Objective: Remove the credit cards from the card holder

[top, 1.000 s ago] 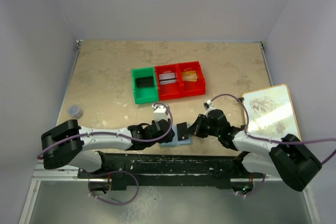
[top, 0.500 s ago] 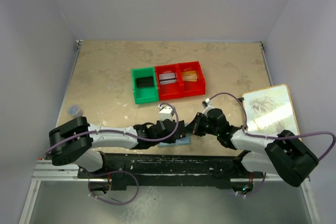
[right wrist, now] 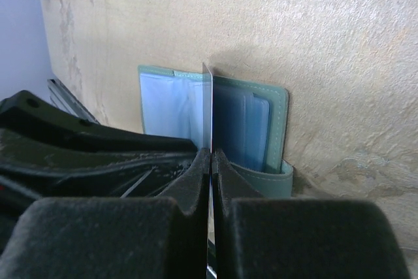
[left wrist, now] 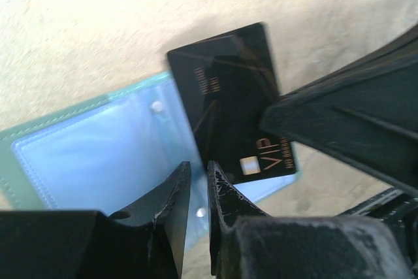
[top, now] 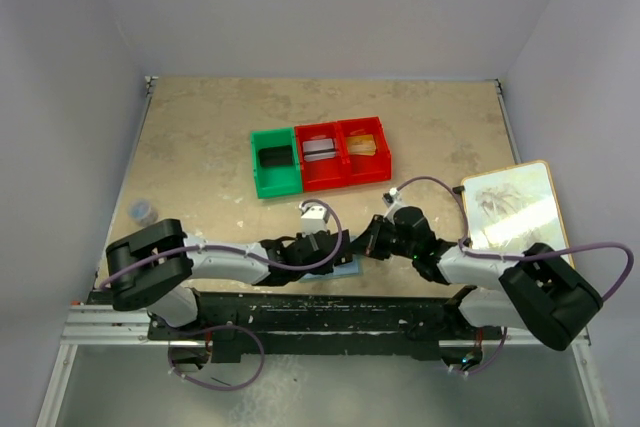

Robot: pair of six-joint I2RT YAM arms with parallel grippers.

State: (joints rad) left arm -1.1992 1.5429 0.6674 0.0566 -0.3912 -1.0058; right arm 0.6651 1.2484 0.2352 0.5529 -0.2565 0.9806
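The light blue card holder [left wrist: 98, 155] lies open and flat at the table's near edge [top: 347, 269]. A black credit card [left wrist: 228, 96] marked VIP stands over its right panel, one corner still against the holder. My right gripper [right wrist: 210, 151] is shut on this card, which shows edge-on [right wrist: 208, 109] in the right wrist view, in front of the holder [right wrist: 251, 122]. My left gripper [left wrist: 198, 164] hovers low over the holder's near edge, jaws a narrow gap apart, with only the blue panel visible between them. From above, both grippers crowd over the holder, the left [top: 335, 247] beside the right [top: 366, 243].
A green bin [top: 274, 162] and a red double bin [top: 343, 152] holding cards stand mid-table. A wooden-framed picture board [top: 510, 207] lies at the right. A small clear round tub [top: 144, 211] sits at the left. The arms' base rail [top: 320, 312] runs just in front of the holder.
My left arm has lowered its gripper over the holder, and its jaws have narrowed a little. The right gripper has stayed shut on the black card, almost still.
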